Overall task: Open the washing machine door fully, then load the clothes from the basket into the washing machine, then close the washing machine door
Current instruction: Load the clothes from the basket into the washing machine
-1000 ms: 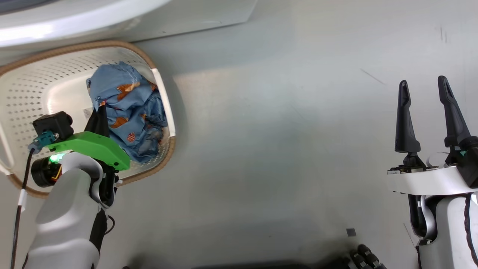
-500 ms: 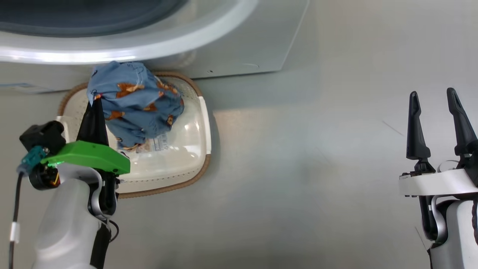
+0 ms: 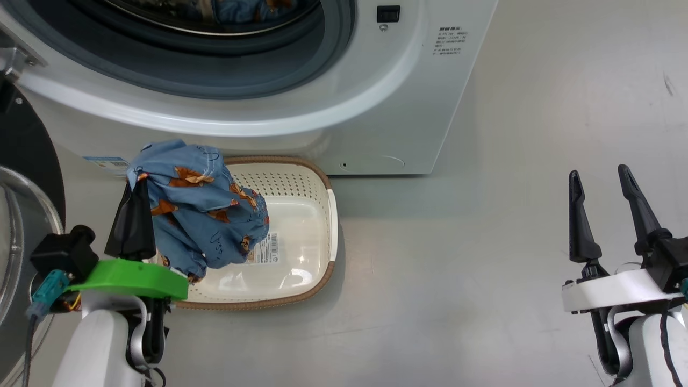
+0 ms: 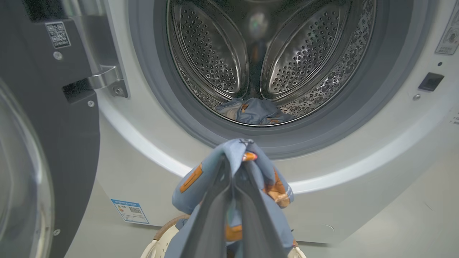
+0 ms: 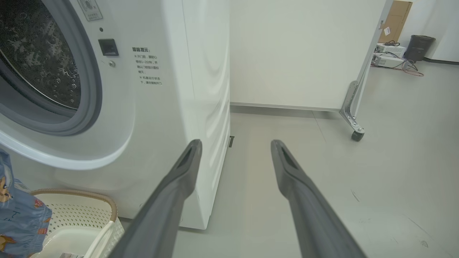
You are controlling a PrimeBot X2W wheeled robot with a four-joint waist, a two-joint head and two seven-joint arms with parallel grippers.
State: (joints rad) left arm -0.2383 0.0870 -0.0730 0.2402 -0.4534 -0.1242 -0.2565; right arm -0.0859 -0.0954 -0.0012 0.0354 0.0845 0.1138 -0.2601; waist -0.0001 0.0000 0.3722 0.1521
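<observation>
The washing machine (image 3: pixel 387 97) stands with its door (image 3: pixel 24 156) swung open to the left. My left gripper (image 3: pixel 137 185) is shut on a bundle of blue printed clothes (image 3: pixel 201 215), held above the left end of the basket (image 3: pixel 329 215). In the left wrist view the fingertips (image 4: pixel 226 168) pinch the clothes (image 4: pixel 192 181) just below the grey gasket, facing the steel drum (image 4: pixel 215 53). More blue clothes (image 4: pixel 254 111) lie inside the drum. The basket's bottom shows bare, with its label. My right gripper (image 3: pixel 599 180) hangs open and holds nothing, well to the right over the floor.
The door's black rim and glass bowl (image 4: pixel 21 172) stand close on the left of my left arm. A white wall panel on a castor (image 5: pixel 355 135) stands behind the machine. A dark bin (image 5: pixel 417 46) and boxes sit far off. Open floor lies right of the basket.
The camera has tilted up toward the machine. My left gripper has lifted the blue clothes out of the basket, leaving its bottom bare. The right gripper stays open.
</observation>
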